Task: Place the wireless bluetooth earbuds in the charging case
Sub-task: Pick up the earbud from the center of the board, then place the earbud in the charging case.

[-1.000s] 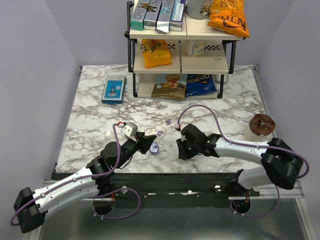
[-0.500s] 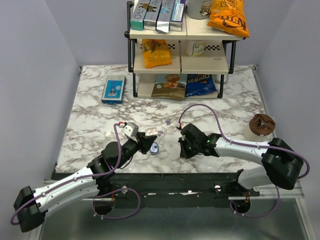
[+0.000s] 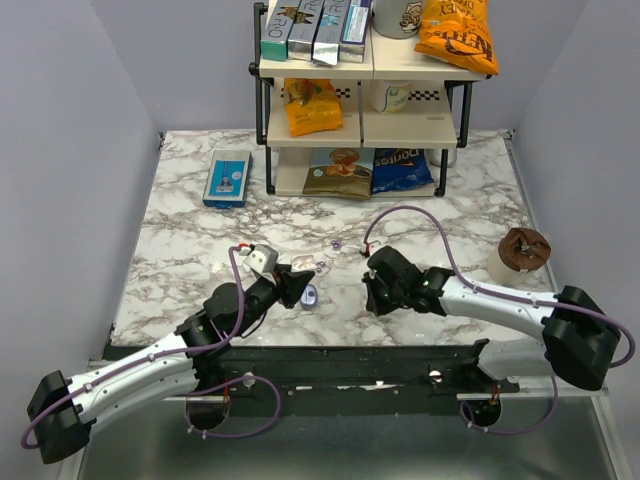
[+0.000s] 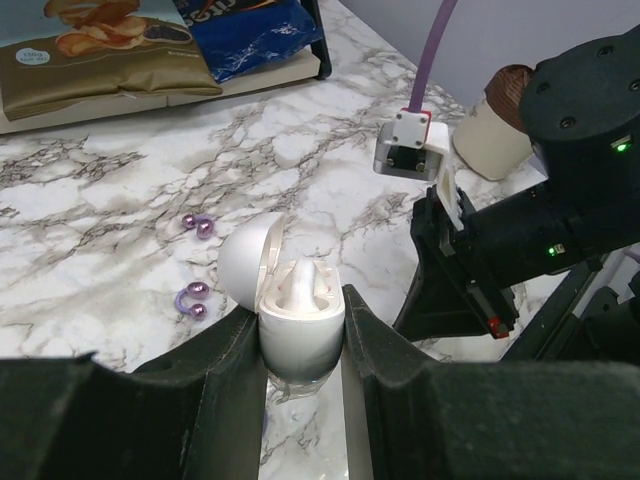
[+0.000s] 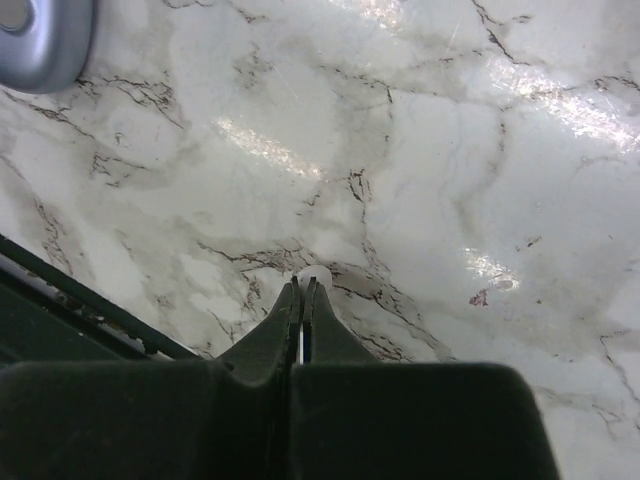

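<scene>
My left gripper (image 4: 300, 312) is shut on the white charging case (image 4: 300, 335) and holds it upright well above the marble. Its lid (image 4: 243, 262) is swung open to the left, and one white earbud (image 4: 300, 282) sits inside. From above, the case (image 3: 309, 295) shows at the left gripper (image 3: 298, 289) tips. My right gripper (image 3: 374, 301) points down at the table to the right of the case. In the right wrist view its jaws (image 5: 303, 288) are pinched together on a small white earbud (image 5: 316, 274) that peeks past the tips.
Two small purple ear pieces (image 4: 197, 225) (image 4: 192, 298) lie on the marble beyond the case. A blue box (image 3: 228, 177) lies far left, a snack shelf (image 3: 360, 120) stands at the back, and a brown-topped cup (image 3: 522, 252) is at the right. The table's front edge (image 5: 60, 285) runs close by.
My right gripper has closed from partly open onto the small white earbud and shifted slightly right. The left arm and the case have stayed put.
</scene>
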`<action>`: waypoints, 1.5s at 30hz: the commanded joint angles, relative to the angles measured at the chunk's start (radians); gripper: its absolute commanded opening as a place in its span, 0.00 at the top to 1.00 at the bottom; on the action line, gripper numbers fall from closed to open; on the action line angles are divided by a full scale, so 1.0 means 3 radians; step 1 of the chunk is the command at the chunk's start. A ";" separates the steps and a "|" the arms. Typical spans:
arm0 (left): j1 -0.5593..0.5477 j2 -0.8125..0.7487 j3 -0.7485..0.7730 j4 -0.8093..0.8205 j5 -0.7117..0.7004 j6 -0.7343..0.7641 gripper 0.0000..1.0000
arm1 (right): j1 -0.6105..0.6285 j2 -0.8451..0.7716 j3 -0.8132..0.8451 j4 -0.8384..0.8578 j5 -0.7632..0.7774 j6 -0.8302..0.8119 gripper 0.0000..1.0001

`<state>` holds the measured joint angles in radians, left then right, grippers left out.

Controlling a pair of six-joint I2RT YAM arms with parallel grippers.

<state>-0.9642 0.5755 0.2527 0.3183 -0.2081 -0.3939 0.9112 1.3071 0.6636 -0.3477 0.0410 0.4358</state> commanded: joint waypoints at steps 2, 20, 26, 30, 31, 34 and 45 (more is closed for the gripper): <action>-0.0018 -0.0001 -0.0024 0.0130 -0.0002 -0.0047 1.00 | -0.0015 -0.0520 0.0130 -0.0160 -0.0044 -0.0062 0.99; 0.0028 0.0546 0.0487 0.0452 0.1822 0.0295 1.00 | -0.0025 -0.1790 0.1112 -0.0824 -0.1593 -0.0655 0.99; 0.0069 0.0899 0.0702 0.0580 0.2268 0.0413 1.00 | -0.0020 -0.1816 0.1102 -0.0958 -0.1665 -0.0778 0.99; 0.0079 0.1103 0.0763 0.0723 0.2452 0.0423 1.00 | -0.0025 -0.1882 0.1040 -0.0871 -0.1661 -0.0742 0.99; 0.0079 0.1129 0.0768 0.0754 0.2478 0.0428 1.00 | -0.0020 -0.1897 0.1035 -0.0841 -0.1640 -0.0737 0.99; 0.0079 0.1191 0.0748 0.0861 0.2539 0.0444 1.00 | -0.0025 -0.1954 0.0989 -0.0759 -0.1640 -0.0701 0.99; 0.0079 0.1278 0.0635 0.1398 0.2820 0.0362 1.00 | -0.0020 -0.1862 0.0887 -0.0590 -0.1614 -0.0742 0.99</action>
<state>-0.9432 0.9504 0.4580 0.6167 0.5568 -0.2806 0.9077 0.7406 0.9432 -0.5560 -0.4263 0.2264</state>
